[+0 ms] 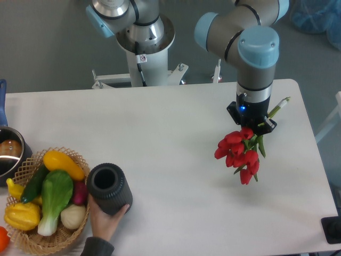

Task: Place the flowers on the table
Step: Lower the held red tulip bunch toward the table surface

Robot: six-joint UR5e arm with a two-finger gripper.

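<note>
The flowers [238,152] are a small bunch of red tulips with green stems, held above the right side of the white table [176,138]. The buds point down and left, and the stem ends stick out up and right past the wrist. My gripper [254,126] is shut on the stems, seen from above, with its fingers mostly hidden under the wrist. The bunch seems to hang clear of the tabletop; I see no contact.
A dark ribbed vase [109,188] stands at the front left, with a human hand [105,224] holding it. A wicker basket [45,205] of vegetables sits at the front left corner. A metal pot [9,152] is at the left edge.
</note>
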